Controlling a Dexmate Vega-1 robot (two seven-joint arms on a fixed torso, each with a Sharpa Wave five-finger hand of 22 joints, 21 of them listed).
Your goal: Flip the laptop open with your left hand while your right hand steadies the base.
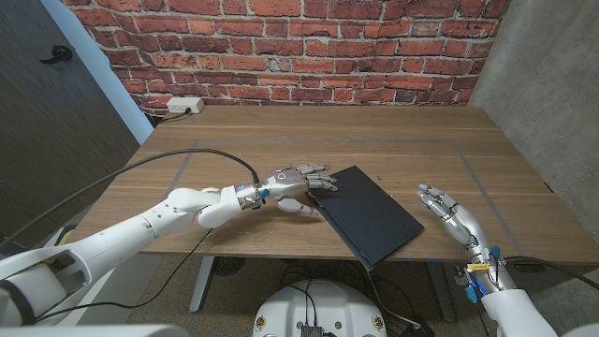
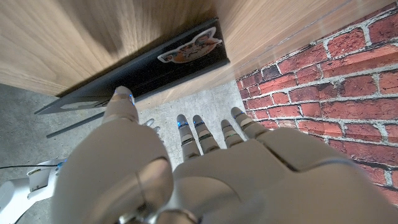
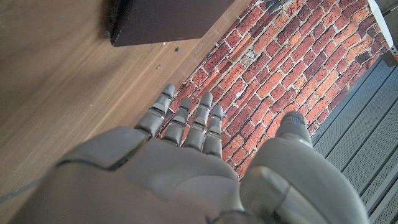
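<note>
Laptop [image 1: 368,214] logged closed on worktop [image 1: 234,140], left hand [image 1: 298,180] spread at its edge, right hand [image 1: 449,212] spread nearby, base unsteadied.

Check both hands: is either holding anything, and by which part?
Nothing is clearly held. The left hand has its fingers spread at the closed laptop's near edge; a grip cannot be told. The right hand is open, apart from the laptop.
</note>
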